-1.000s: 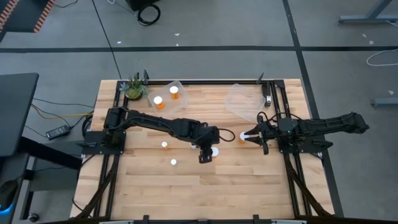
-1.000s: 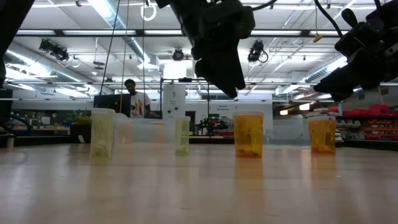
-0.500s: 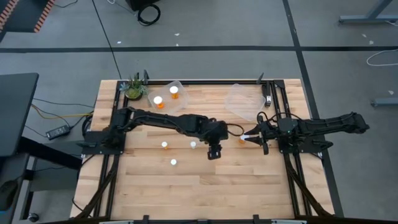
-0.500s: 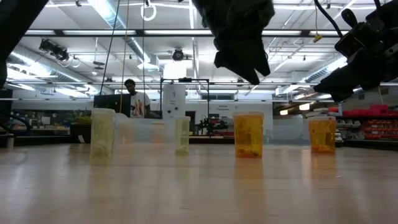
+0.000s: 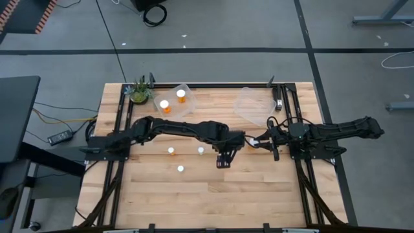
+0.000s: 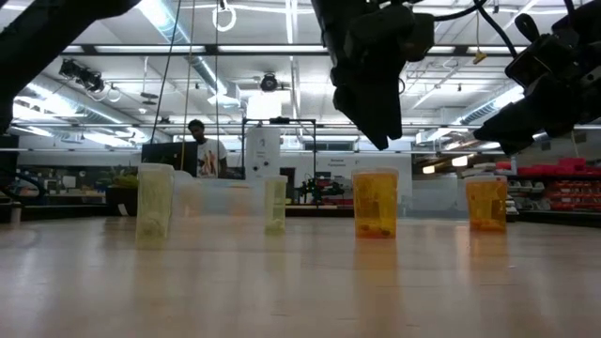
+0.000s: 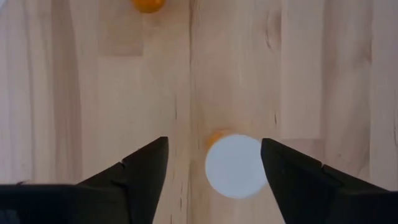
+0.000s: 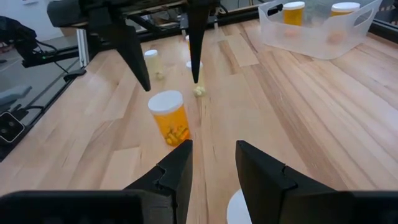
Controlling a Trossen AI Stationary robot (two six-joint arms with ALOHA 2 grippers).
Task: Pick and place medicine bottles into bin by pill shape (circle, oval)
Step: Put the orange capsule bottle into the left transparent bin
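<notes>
An orange medicine bottle (image 7: pixel 235 165) with a white cap stands upright on the wood table. My left gripper (image 7: pixel 214 142) hangs open above it, pointing down, one finger on either side of the cap and clear of it; the low view shows its tips (image 6: pixel 380 141) above the bottle (image 6: pixel 376 202). My right gripper (image 5: pixel 253 141) waits part open at the table's right, over a second orange bottle (image 6: pixel 486 202). Three small bottles (image 5: pixel 171 151), (image 5: pixel 201 150), (image 5: pixel 180 169) stand left of centre. Two more (image 5: pixel 165 105) stand in the far-left clear bin (image 5: pixel 184 87).
A second clear bin (image 5: pixel 253 103) sits at the far right of centre. A small green plant (image 5: pixel 139 90) stands at the far-left corner. Black rails (image 5: pixel 116 175) run along both sides of the table. Bare wood lies toward the near edge.
My left gripper has travelled toward the table's right edge and now stands over the orange bottle. The bottles have stayed where they were.
</notes>
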